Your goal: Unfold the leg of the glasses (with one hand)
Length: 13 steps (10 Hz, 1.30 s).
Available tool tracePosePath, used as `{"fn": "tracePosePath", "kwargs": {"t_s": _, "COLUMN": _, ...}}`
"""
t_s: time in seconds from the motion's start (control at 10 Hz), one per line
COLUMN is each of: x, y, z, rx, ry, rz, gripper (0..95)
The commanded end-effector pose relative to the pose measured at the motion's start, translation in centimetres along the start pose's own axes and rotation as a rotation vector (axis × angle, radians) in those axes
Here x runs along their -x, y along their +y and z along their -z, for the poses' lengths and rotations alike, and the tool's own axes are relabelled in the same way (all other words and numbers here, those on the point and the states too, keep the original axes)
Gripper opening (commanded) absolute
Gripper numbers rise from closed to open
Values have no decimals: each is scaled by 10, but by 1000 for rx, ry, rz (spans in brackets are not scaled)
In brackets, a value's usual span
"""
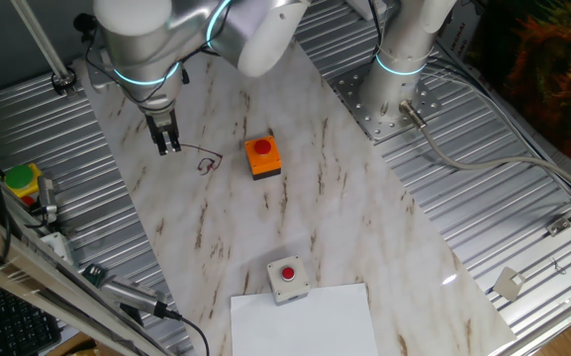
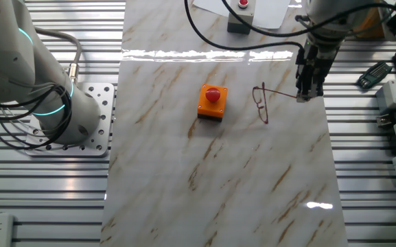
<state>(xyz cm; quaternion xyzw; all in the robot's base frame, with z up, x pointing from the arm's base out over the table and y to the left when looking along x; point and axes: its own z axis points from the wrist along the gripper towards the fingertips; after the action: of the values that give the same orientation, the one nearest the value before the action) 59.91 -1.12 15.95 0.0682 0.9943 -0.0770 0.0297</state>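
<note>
The glasses (image 1: pixel 206 162) (image 2: pixel 261 104) hang above the marble tabletop, a little to one side of the orange box. They are thin, dark wire-frame glasses. One leg is swung out from the frame and runs straight to my gripper (image 1: pixel 169 146) (image 2: pixel 303 96). The gripper points down at the table beside the glasses, with its fingers close together at the tip of that leg. The fingertips appear to pinch the leg's end. The other leg is too thin to make out against the frame.
An orange box with a red button (image 1: pixel 262 156) (image 2: pixel 212 101) stands mid-table. A grey box with a red button (image 1: pixel 287 278) (image 2: pixel 241 15) sits by a white sheet (image 1: pixel 305 321). A second arm's base (image 1: pixel 396 99) (image 2: pixel 81 123) is bolted beside the marble. Cables and devices line the ribbed metal edges.
</note>
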Motion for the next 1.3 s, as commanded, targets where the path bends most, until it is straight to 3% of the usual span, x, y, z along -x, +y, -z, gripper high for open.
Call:
{"fn": "tracePosePath", "kwargs": {"t_s": 0.1, "x": 0, "y": 2, "z": -2, "rx": -1, "ry": -4, "rz": -6, "gripper": 0}}
{"fn": "tracePosePath", "kwargs": {"t_s": 1.0, "x": -2, "y": 13, "z": -13, "rx": -1, "ry": -23, "rz": -47, "gripper": 0}}
{"fn": "tracePosePath", "kwargs": {"t_s": 1.3, "x": -2, "y": 13, "z": -13, "rx": 13, "ry": -6, "rz": -48, "gripper": 0}}
